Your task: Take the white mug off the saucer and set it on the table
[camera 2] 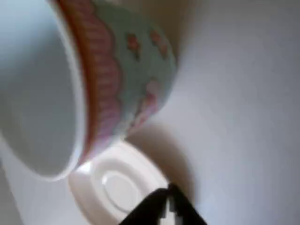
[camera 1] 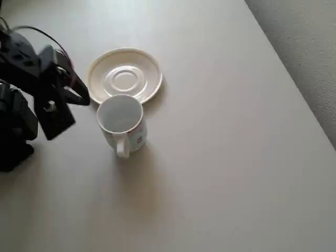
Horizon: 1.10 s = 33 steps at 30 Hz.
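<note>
Over on the left of the overhead view, the end effector sat at the tip of the black arm, clear of everything, just left of the saucer's rim and the mug. Honestly couldn't tell if its fingers were apart or together; from above they read as one dark wedge, and in the wrist view only a dark finger tip poked up at the bottom edge, pretty blurry.

Moving right, the white mug was standing upright on the tabletop, off the saucer, handle pointing toward the bottom of the picture and faint red and blue marks on its side. Its far rim sat right up against the saucer's near edge; touching or just beside, hard to say. In the wrist view the mug loomed huge and out of focus, with pink and bluish patterning on its side.

Just behind and slightly right of it, the saucer lay flat with nothing on it, centre ring showing. The wrist view caught the saucer below the mug.

Far right, a strip of grey floor ran past the tabletop's edge.
</note>
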Available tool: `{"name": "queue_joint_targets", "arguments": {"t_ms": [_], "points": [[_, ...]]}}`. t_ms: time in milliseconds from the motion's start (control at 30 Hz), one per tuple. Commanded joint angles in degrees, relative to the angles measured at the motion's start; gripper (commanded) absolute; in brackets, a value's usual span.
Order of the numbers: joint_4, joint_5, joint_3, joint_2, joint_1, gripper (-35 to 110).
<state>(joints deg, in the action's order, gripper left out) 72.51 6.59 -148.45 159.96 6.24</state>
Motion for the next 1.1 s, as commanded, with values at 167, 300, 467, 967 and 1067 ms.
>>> {"name": "queue_joint_targets", "arguments": {"t_ms": [167, 300, 467, 967, 1067], "points": [[4.66, 2.02, -20.48, 28.83, -2.02, -2], [5.10, 2.11, -20.48, 28.83, -2.55, -1], [5.19, 2.20, -20.48, 28.83, -2.72, 1], [5.19, 2.02, -20.48, 28.83, -2.64, 0], [5.19, 2.02, -20.48, 28.83, -2.64, 0]]}}
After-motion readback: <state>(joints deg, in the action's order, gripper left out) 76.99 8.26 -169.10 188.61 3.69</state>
